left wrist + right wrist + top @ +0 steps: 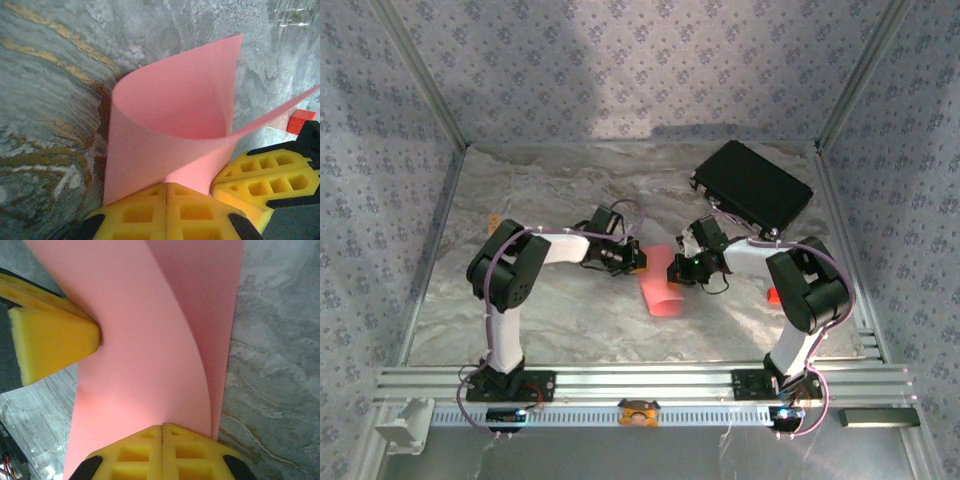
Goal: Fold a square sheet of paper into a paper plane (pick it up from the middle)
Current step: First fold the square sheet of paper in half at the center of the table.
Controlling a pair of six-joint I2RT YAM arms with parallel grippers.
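1. Salmon-pink and thin, the square sheet of paper (661,296) is at mid-table between the two arms. It is bent into a loose open curl, and its free edges do not line up. No sharp crease shows.
2. At the left side of the curl, the left gripper (166,195) has its yellow pads pressed together on the sheet's edge, pinching the paper.
3. From the right, the right gripper (162,435) is likewise clamped on the sheet, pads tight together with paper between them. The two grippers sit just beside each other.
4. Left of the sheet and on its near side, the grey marbled table (570,310) lies bare as far as the aluminium rail (640,380) at the near edge. Patterned walls (620,70) close the left, far and right sides.
5. At the far right, well apart from the paper, lies a black rectangular case (752,186). Its lid is shut and its inside is hidden.
6. Right of the sheet, a small red block (300,121) sits on the table.
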